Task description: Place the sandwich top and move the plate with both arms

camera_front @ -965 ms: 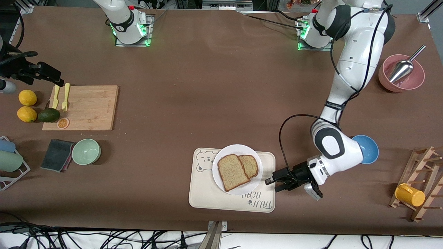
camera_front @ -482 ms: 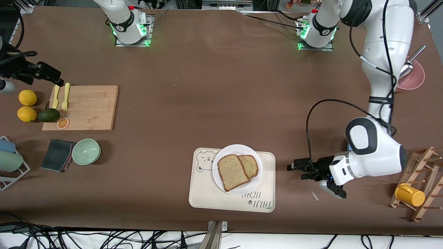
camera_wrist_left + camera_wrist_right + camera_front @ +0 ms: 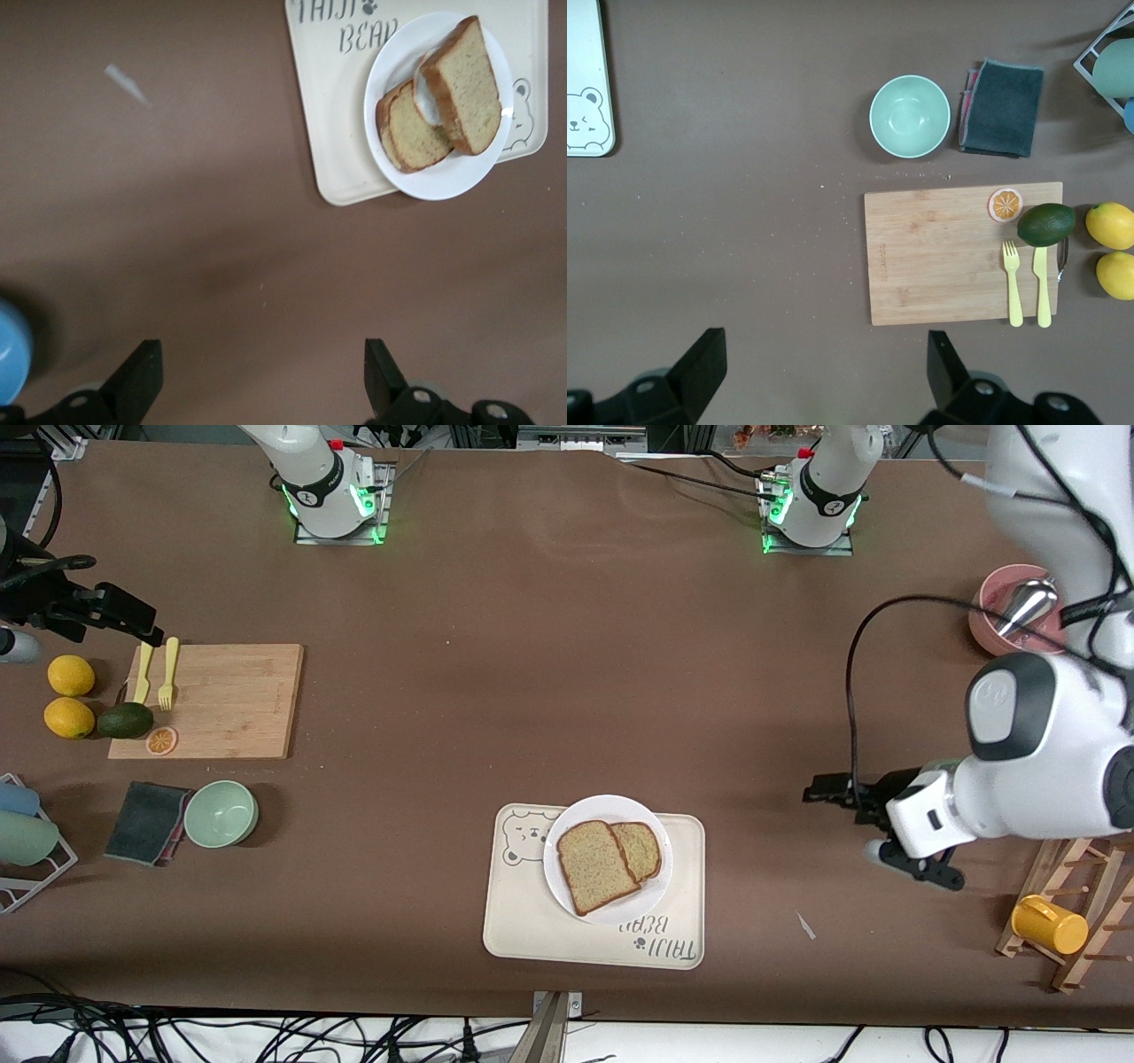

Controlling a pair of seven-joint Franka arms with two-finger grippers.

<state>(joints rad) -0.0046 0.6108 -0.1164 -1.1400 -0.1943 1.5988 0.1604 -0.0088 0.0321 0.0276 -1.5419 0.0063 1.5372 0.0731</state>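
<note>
The sandwich top [image 3: 595, 865], a speckled brown slice, lies on the small white plate [image 3: 576, 819] and leans over a smaller slice [image 3: 640, 849]. The plate sits on the cream bear tray [image 3: 532, 921]. The left wrist view shows the top slice [image 3: 468, 87], a bit of egg white [image 3: 428, 93] under it, and the plate [image 3: 443, 177]. My left gripper [image 3: 819, 790] is open and empty above bare table, well off the tray toward the left arm's end; its view shows it too [image 3: 257, 381]. My right gripper [image 3: 146, 631] waits open and empty near the cutting board [image 3: 230, 700]; it also shows in its own view [image 3: 824, 372].
Fork, knife, avocado and lemons sit by the board. A green bowl [image 3: 221, 813] and dark cloth [image 3: 144, 822] lie nearer the camera. A pink bowl with a metal scoop [image 3: 1001, 624], a wooden rack with a yellow mug [image 3: 1050, 924] and a blue bowl [image 3: 9, 350] stand at the left arm's end.
My left gripper has drawn back from the plate's edge toward the left arm's end of the table and risen. The bread, the plate and the right arm have not moved.
</note>
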